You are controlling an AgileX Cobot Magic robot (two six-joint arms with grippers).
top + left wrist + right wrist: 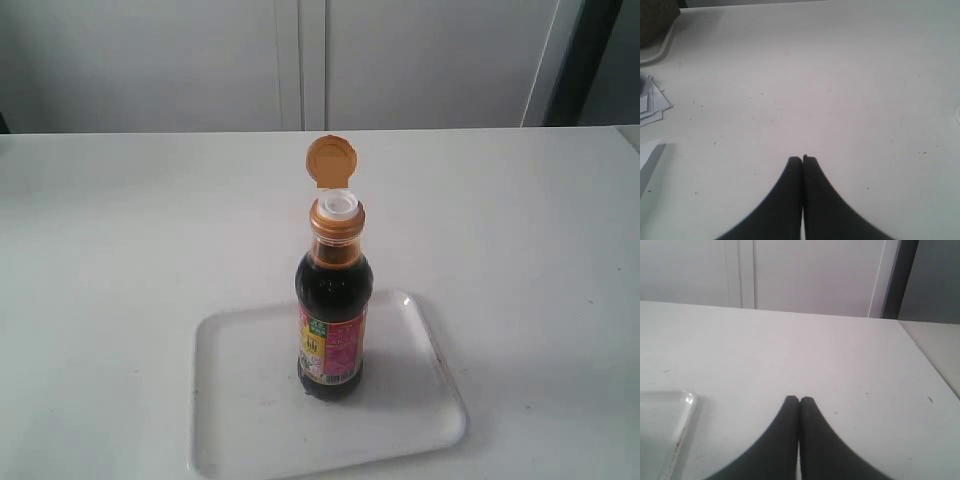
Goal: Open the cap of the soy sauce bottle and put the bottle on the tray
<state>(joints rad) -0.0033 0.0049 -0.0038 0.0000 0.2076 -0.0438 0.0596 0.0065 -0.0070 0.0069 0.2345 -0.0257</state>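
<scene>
The soy sauce bottle [333,318] stands upright on the white tray [240,420] in the exterior view. Its orange-gold cap [331,160] is flipped up and back on its hinge, baring the white pour spout [338,205]. Neither arm shows in the exterior view. My left gripper [802,159] is shut with nothing in it, over bare white table. My right gripper [799,400] is also shut and empty; a corner of the tray [670,412] lies off to its side. The bottle is out of both wrist views.
The white table [520,250] runs back to a pale wall with panel seams. Folded papers [651,100] and a dark object on a pale-rimmed tray [657,30] lie at the table's edge in the left wrist view.
</scene>
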